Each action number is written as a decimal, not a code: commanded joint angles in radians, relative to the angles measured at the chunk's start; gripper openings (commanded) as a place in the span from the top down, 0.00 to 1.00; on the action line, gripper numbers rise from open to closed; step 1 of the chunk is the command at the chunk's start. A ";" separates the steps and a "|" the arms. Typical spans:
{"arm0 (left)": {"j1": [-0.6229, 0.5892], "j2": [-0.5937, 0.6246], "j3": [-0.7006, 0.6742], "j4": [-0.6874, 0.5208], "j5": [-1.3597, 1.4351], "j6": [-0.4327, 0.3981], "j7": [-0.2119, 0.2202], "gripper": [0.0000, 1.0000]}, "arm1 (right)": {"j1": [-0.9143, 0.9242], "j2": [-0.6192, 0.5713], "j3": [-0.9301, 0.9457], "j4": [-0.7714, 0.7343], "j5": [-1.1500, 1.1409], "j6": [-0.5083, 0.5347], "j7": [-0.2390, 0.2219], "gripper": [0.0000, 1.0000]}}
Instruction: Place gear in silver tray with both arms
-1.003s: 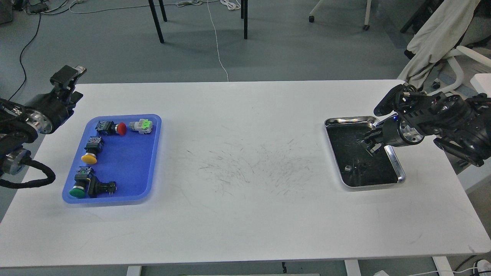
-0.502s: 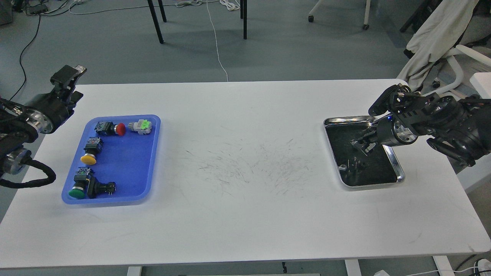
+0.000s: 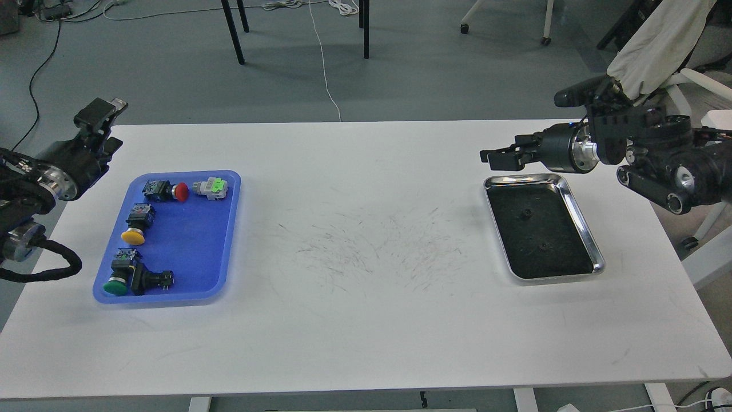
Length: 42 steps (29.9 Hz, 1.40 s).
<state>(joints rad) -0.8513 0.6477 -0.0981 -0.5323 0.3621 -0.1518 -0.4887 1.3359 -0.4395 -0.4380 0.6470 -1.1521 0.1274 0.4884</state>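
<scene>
The silver tray (image 3: 584, 224) lies on the right of the white table. Its dark bottom shows two small dark specks (image 3: 524, 214); I cannot tell what they are. My right gripper (image 3: 490, 159) points left, raised above the table just past the tray's far left corner. Its fingers stand wide open with nothing between them. My left gripper (image 3: 102, 113) is raised at the table's far left edge, beyond the blue tray (image 3: 229, 229). It is dark, and I cannot tell its fingers apart. No gear shows clearly.
The blue plastic tray holds several push-button switches: red (image 3: 180, 191), yellow (image 3: 132, 235) and green (image 3: 115, 285), plus a grey-green part (image 3: 211, 187). A scuffed patch (image 3: 377, 240) marks the table's middle. A chair with cloth (image 3: 652, 51) stands at the back right.
My right gripper has lifted out of the silver tray and moved back and left, to above its far left corner. The reflections in the tray are gone. The left arm has not moved.
</scene>
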 commanded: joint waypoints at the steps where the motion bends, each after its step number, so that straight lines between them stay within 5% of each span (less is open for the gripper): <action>1: 0.003 0.000 0.000 0.000 0.001 -0.002 0.000 0.07 | 0.032 -0.013 0.022 -0.004 0.110 -0.012 0.000 0.07; 16: 0.024 -0.002 -0.063 -0.024 -0.074 -0.003 0.000 0.06 | -0.007 -0.097 0.354 -0.017 0.567 -0.049 0.000 0.01; 30: 0.021 -0.069 -0.193 -0.044 -0.129 0.006 0.000 0.03 | -0.119 -0.082 0.392 -0.026 0.908 -0.161 0.000 0.01; 42: -0.020 -0.114 -0.316 -0.043 -0.146 -0.051 0.000 0.02 | -0.188 -0.036 0.400 -0.010 0.957 -0.235 0.000 0.01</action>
<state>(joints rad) -0.8570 0.5371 -0.4011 -0.5790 0.2217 -0.1731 -0.4887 1.1565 -0.4943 -0.0458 0.6360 -0.2170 -0.1128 0.4887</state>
